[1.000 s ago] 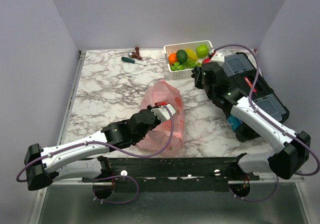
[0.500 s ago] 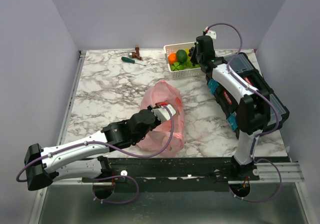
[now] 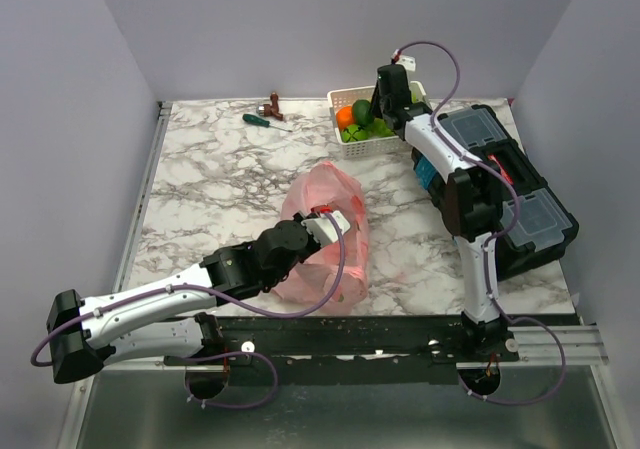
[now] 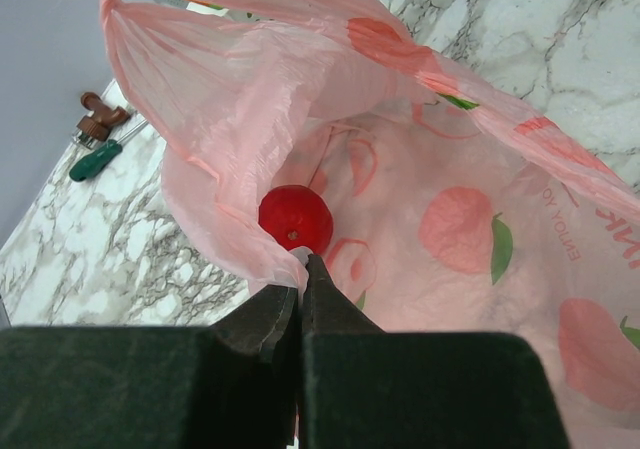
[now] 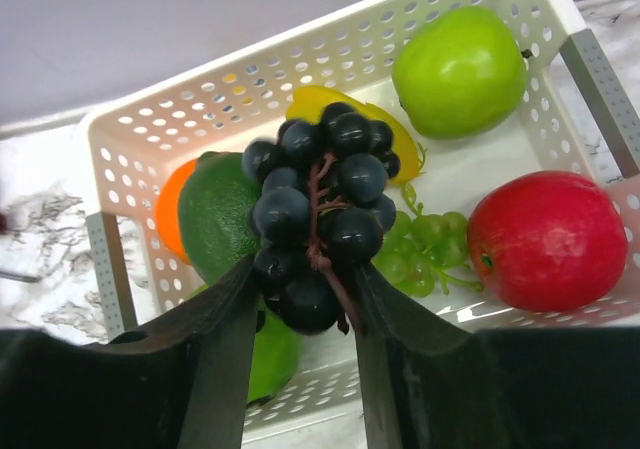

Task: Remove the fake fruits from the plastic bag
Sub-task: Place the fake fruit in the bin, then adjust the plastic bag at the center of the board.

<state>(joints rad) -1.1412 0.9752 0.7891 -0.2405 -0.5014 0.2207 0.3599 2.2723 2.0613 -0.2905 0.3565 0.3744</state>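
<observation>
Left wrist view, nearest: pinches a fold of the plastic bag (image 4: 470, 219) in the tightly closed left gripper (image 4: 300, 262), with a red apple (image 4: 295, 221) lying inside the bag just past the fingertips. Farther back on the marble table (image 3: 200, 169), hangs over the white basket (image 5: 330, 54) with the right gripper (image 5: 305, 279), fingers parted to either side of the dark grape bunch (image 5: 320, 204) and touching it; cannot tell whether clamped or let go. Beyond, in the basket: green grapes (image 5: 425, 249), second red apple (image 5: 545, 239), orange (image 5: 170, 219), lemon (image 5: 305, 104), green apple (image 5: 460, 69).
</observation>
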